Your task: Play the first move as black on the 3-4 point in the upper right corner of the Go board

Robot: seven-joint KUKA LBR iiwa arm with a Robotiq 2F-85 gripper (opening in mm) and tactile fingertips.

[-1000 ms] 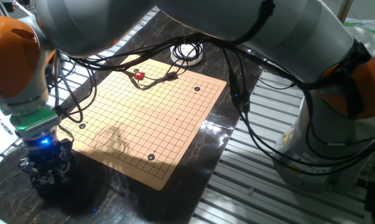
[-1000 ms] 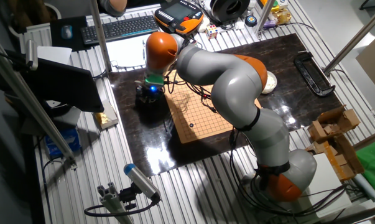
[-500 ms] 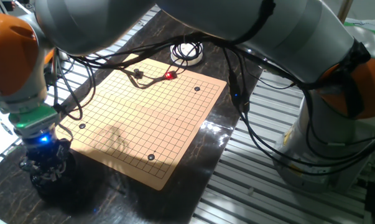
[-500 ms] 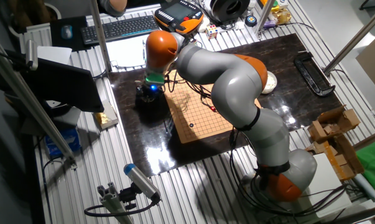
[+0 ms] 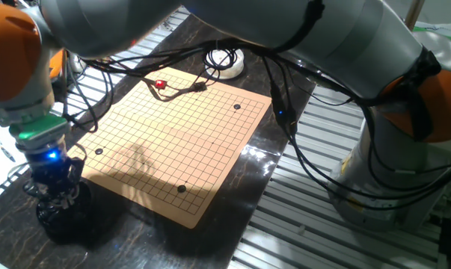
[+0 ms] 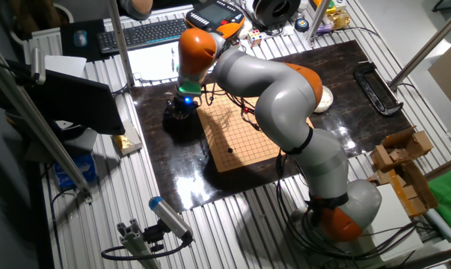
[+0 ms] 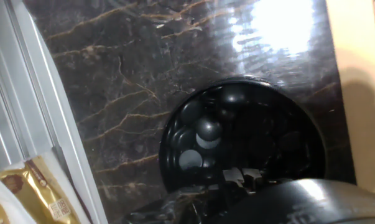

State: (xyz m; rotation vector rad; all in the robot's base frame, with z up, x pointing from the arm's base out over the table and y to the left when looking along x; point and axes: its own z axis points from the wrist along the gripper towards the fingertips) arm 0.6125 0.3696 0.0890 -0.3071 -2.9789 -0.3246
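Claw (image 5: 57,196) above the bowl (image 7: 243,140) of black stones (image 7: 207,129), shut, hold indiscernible; among crowded glossy stones, it risks gripping none or two.

The light wooden gridded Go board (image 5: 176,142) lay mostly open; three black stones (image 5: 182,189) sat well apart near its corners. Loose black cables with a small red connector (image 5: 160,84) trailed across the board's far-left corner, obstructing approach there. The grey arm links (image 5: 232,26) overhung the far edge. A round black bowl of dark stones (image 7: 246,140) stood on the dark marble tabletop (image 7: 112,81) just off the board's left corner, directly under the gripper (image 5: 54,196).
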